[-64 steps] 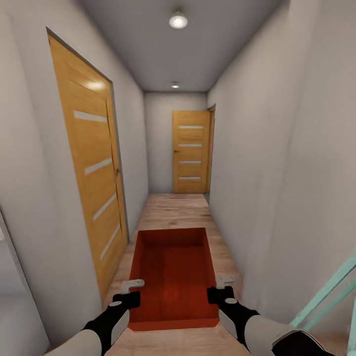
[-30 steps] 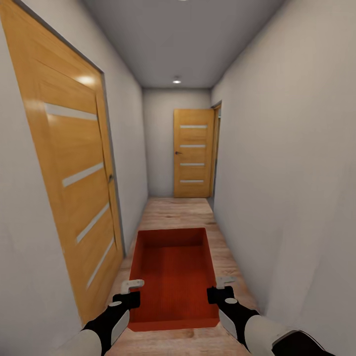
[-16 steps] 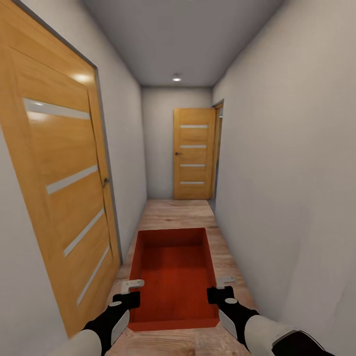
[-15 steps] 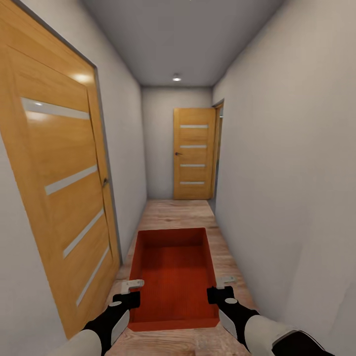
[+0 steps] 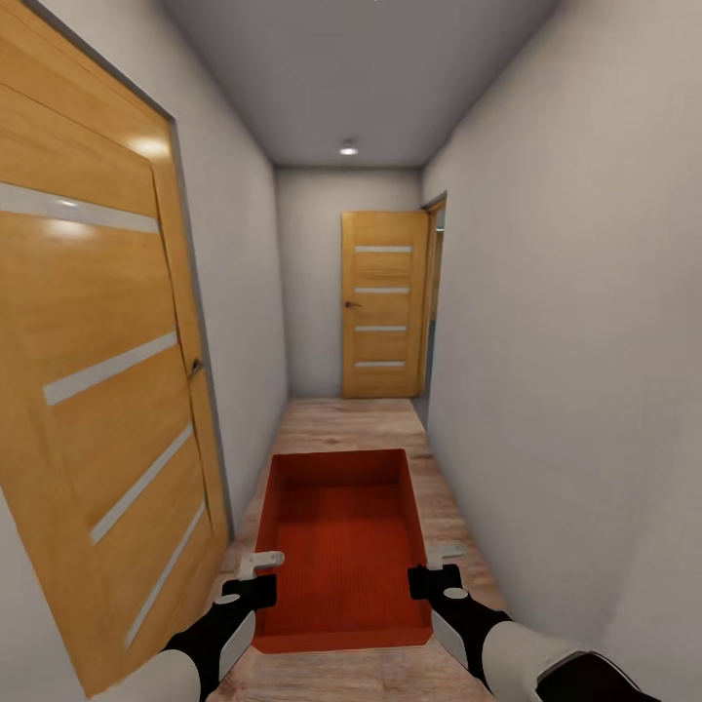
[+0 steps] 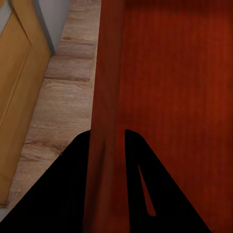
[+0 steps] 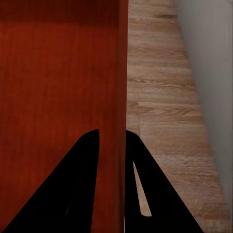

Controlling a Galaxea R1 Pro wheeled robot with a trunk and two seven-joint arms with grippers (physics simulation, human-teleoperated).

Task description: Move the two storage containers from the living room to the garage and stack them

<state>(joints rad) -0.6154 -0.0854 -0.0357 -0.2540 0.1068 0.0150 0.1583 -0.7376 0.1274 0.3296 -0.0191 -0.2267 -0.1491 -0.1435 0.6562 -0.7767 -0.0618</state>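
hallway floor; both hands grip empty container.

1. This is a narrow hallway inside a home, a rendered one.
2. Plain pale grey walls close in on both sides of the frame, under a flat grey ceiling.
3. A small recessed ceiling light glows at upper centre.
4. A honey-coloured wooden door with pale horizontal strips fills the left side; its handle shows at mid-height.
5. A matching door stands at the far end, centre of the frame, with a doorway opening just to its right.
6. Light wood-plank flooring runs down the middle; both wrist views show the same planks meeting wall and door.
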